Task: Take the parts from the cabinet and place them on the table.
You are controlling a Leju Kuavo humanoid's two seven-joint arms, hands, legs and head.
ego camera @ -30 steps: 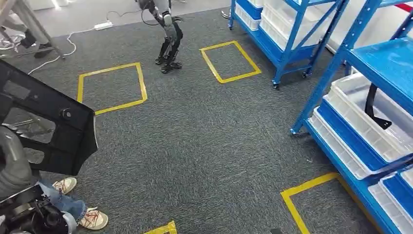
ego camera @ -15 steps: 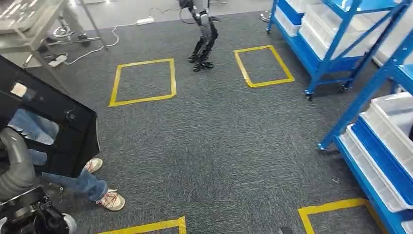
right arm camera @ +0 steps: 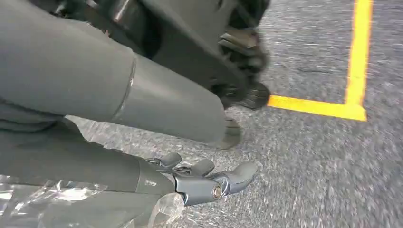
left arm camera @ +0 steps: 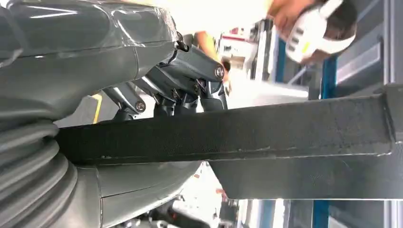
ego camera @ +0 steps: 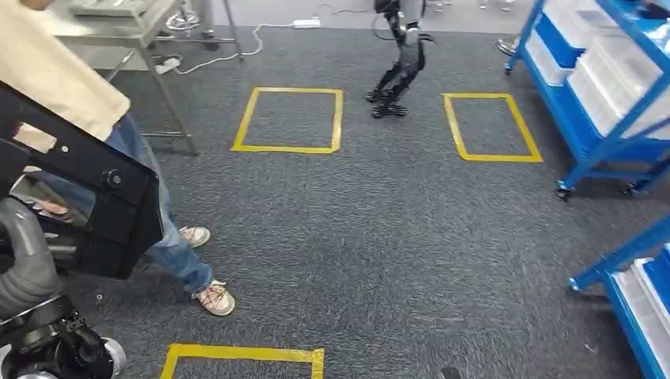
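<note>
Presently the left hand (left arm camera: 157, 95) holds the large black flat moulded plastic part (ego camera: 79, 197) — in the left wrist view the thick grey thumb lies on one side of the part's thin dark edge (left arm camera: 228, 135) and the darker fingers (left arm camera: 190, 90) fold over the other side, so the panel is clamped between them. In the head view the part stands tilted at the left edge of the picture, above the grey ribbed forearm, well off the grey carpeted floor (ego camera: 379, 237). It has cut-out openings and a round knob on its face.

The right hand (right arm camera: 199, 180) hangs low over the carpet and holds nothing; its fingers are loosely extended and slightly apart.

A person in blue jeans and pale trainers with red laces (ego camera: 213, 298) stands just beside the held part, partly hidden behind it, feet on the carpet. Behind the person stands a grey metal-legged table (ego camera: 150, 47) at the upper left. Yellow tape squares (ego camera: 288, 118) mark the floor — two ahead, one near the bottom edge. Between the two far squares stand the dark legs of another humanoid robot (ego camera: 395, 63). Blue steel shelving racks with white and blue plastic bins (ego camera: 600, 87) line the right side; a second rack corner shows at lower right.
</note>
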